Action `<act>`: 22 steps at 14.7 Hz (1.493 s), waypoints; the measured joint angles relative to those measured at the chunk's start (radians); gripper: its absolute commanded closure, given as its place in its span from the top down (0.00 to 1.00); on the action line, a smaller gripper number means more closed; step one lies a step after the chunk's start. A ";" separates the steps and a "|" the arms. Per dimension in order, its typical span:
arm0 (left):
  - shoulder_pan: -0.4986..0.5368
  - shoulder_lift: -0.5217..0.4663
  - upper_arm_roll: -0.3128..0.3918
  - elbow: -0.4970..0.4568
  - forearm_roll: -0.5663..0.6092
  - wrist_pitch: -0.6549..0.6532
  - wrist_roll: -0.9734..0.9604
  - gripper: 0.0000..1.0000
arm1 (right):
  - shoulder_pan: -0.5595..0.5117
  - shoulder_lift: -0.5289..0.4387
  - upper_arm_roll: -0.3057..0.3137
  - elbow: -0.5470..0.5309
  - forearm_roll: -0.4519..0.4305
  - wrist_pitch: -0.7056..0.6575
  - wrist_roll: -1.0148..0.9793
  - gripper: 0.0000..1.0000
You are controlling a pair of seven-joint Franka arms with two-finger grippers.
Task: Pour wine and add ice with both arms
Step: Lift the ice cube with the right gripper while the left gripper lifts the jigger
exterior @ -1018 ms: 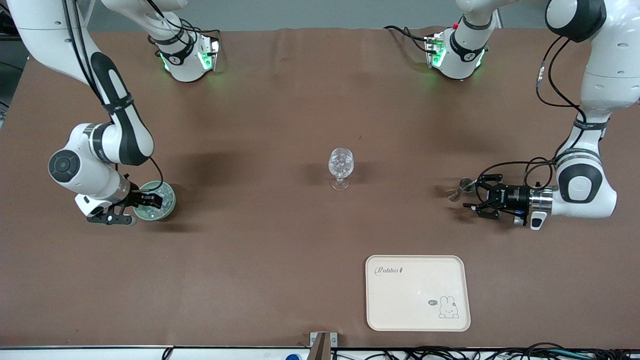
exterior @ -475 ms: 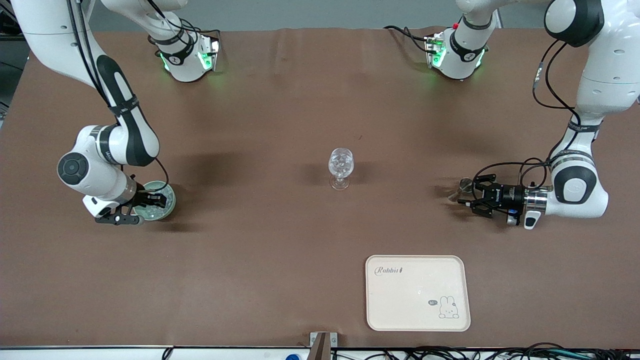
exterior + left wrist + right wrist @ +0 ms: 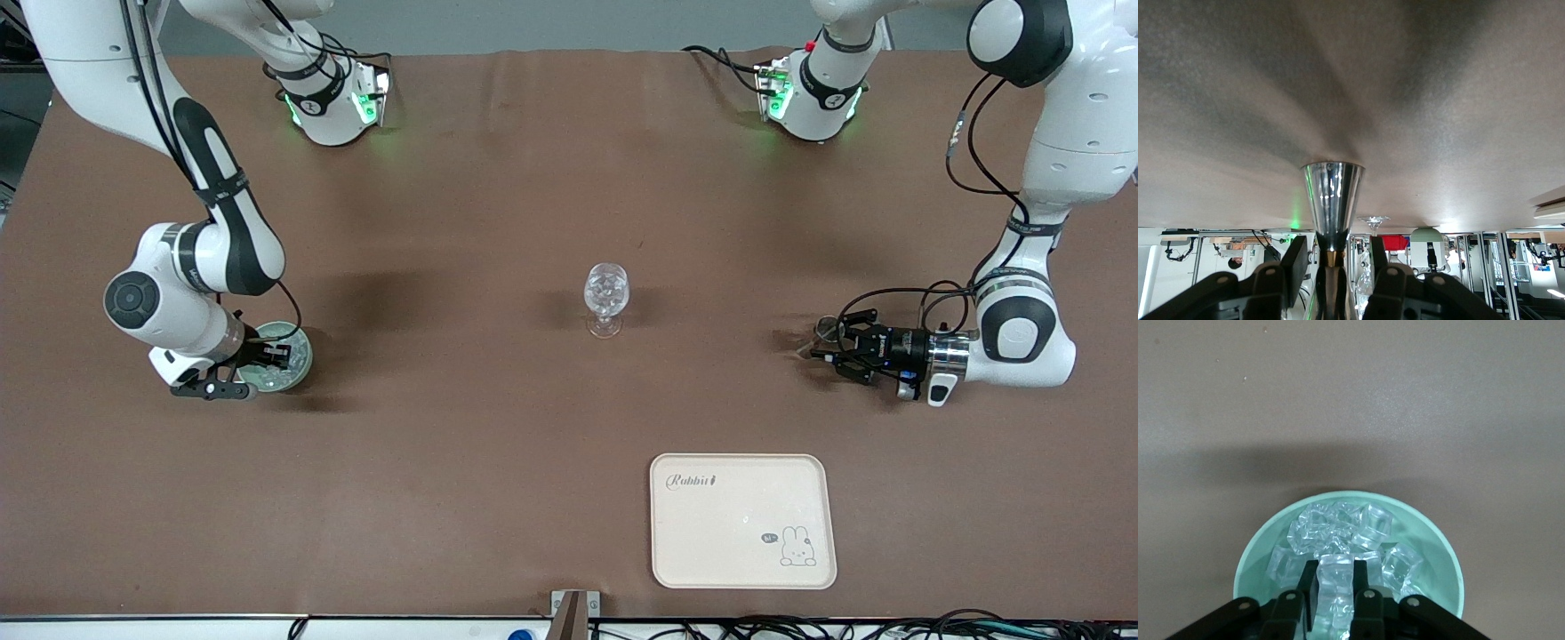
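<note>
A pale green bowl [image 3: 305, 357] of ice [image 3: 1368, 527] stands toward the right arm's end of the table. My right gripper [image 3: 271, 356] is down in it, shut on one clear ice cube [image 3: 1336, 577]. Toward the left arm's end stands a small shiny metal jigger [image 3: 827, 331]. My left gripper [image 3: 830, 347] lies level around the jigger [image 3: 1333, 197], one finger [image 3: 1293, 267] on each side of its waist with a narrow gap showing at both. A clear stemmed glass [image 3: 606, 298] stands mid-table between the arms. No wine shows in any view.
A cream tray [image 3: 742, 520] with a rabbit print lies nearer the front camera than the glass, toward the left arm's end. The two arm bases [image 3: 333, 102] stand along the table's edge farthest from the camera. Brown cloth covers the table.
The right gripper's fingers have come together on an ice cube in the bowl. The left gripper has slid up around the jigger and its fingers have narrowed.
</note>
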State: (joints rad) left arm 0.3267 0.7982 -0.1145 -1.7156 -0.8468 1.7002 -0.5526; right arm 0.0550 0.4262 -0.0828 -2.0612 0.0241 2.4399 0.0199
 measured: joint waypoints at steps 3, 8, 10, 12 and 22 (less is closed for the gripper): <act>0.000 0.006 0.000 0.000 0.000 0.000 0.001 0.37 | 0.000 -0.006 -0.001 0.003 0.000 -0.027 0.008 0.05; 0.000 0.011 -0.001 0.000 0.000 0.000 0.016 0.14 | -0.001 -0.084 -0.008 0.060 0.000 -0.128 0.028 0.04; -0.001 0.011 -0.003 0.002 -0.001 -0.007 0.017 0.01 | -0.001 -0.136 -0.009 0.134 0.000 -0.259 0.030 0.04; -0.001 0.011 -0.005 0.004 -0.001 -0.008 0.018 0.01 | -0.005 -0.181 -0.013 0.230 0.000 -0.405 0.030 0.04; -0.010 -0.018 -0.144 0.061 -0.079 -0.010 -0.120 0.01 | -0.013 -0.287 -0.019 0.499 -0.006 -0.777 0.030 0.04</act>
State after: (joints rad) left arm 0.3166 0.7798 -0.2581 -1.6551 -0.9262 1.6907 -0.6722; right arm 0.0416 0.1388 -0.1014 -1.5619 0.0180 1.6626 0.0498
